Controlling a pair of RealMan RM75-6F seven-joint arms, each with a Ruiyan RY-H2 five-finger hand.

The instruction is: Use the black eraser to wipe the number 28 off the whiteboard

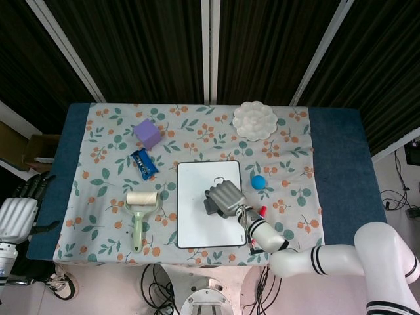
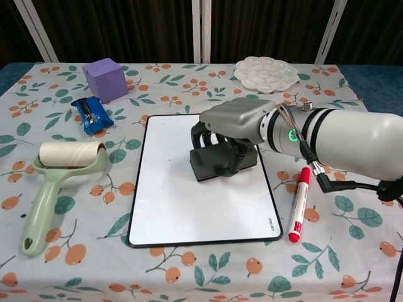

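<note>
My right hand (image 2: pixel 236 123) (image 1: pixel 226 195) grips the black eraser (image 2: pixel 220 162) (image 1: pixel 212 205) from above and presses it onto the whiteboard (image 2: pixel 170 201) (image 1: pixel 197 226), right of its middle. The board's visible surface is plain white; I see no number on it. The part under the hand and eraser is hidden. My left hand (image 1: pixel 23 197) hangs off the table's left edge in the head view, fingers apart and holding nothing; the chest view does not show it.
A red marker (image 2: pixel 298 204) lies just right of the board. A lint roller (image 2: pixel 60 170) lies at the left, with a blue packet (image 2: pixel 92 114) and purple cube (image 2: pixel 105 79) behind it. A white palette (image 2: pixel 266 73) sits at the back right, a blue ball (image 1: pixel 258 182) near the board.
</note>
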